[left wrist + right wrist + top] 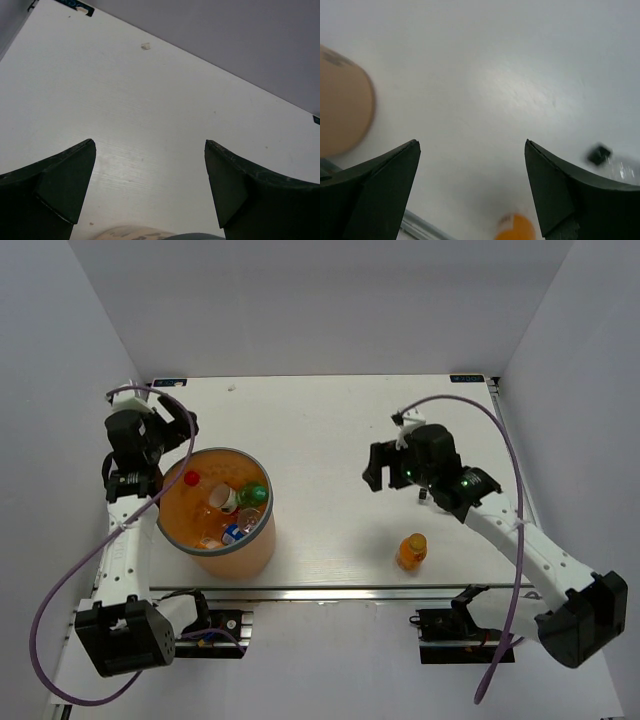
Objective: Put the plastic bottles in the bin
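The bin (250,555), a round orange bucket with a grey rim, stands at the front left and holds several plastic bottles: a red-capped one (192,478), a green one (255,494) and a blue-labelled one (233,533). One squat orange bottle (412,551) stands upright on the table at the front right, and its top (516,227) shows low in the right wrist view. A clear bottle with a black cap (599,154) lies at that view's right edge. My right gripper (373,466) (472,142) hovers open and empty above the table. My left gripper (178,418) (150,142) is open and empty behind the bin.
White walls close the table in at the back and on both sides. The bin's rim (195,236) shows just below my left fingers. The bin's blurred side (345,105) fills the left of the right wrist view. A metal rail (330,591) runs along the table's near edge.
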